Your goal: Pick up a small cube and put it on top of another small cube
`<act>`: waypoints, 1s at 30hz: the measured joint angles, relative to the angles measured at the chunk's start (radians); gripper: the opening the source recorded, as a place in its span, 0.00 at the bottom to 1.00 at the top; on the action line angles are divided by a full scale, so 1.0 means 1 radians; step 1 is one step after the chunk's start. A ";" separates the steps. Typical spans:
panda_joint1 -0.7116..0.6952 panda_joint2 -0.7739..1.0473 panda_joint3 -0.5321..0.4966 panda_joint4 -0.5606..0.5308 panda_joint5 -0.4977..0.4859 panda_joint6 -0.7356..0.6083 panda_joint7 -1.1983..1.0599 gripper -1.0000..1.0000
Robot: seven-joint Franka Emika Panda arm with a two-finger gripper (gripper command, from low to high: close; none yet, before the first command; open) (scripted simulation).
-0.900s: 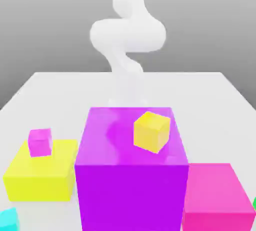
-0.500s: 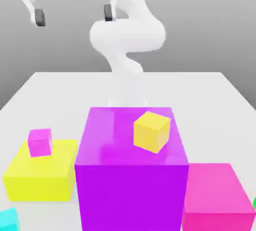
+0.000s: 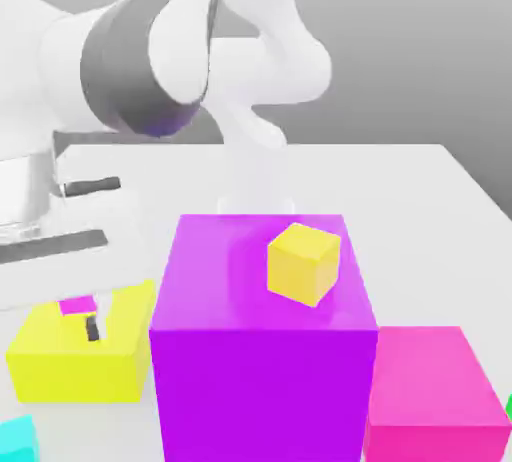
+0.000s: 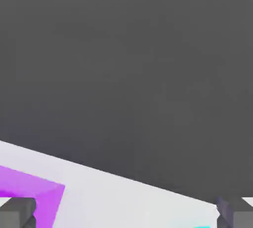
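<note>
Fingers (image 4: 17, 213) of the gripper (image 4: 126, 214) stand wide apart, with nothing between them. On the yellow block (image 3: 60, 362), at the exterior view's left of the big purple block (image 3: 262, 350), sits the small pink cube (image 3: 76, 305), partly hidden by the white arm (image 3: 130, 70). A small yellow cube (image 3: 303, 263) rests on the purple block, and a large pink block (image 3: 435, 395) stands just beside it at the exterior view's right.
</note>
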 joint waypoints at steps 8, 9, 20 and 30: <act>-0.094 0.246 0.003 0.031 -0.014 0.104 -0.165 0.50; -0.110 0.283 0.021 0.040 0.003 0.129 -0.181 0.50; -0.116 0.294 0.026 0.042 0.005 0.134 -0.186 0.00; 0.092 -0.012 -0.038 0.055 -0.261 -0.169 0.033 0.00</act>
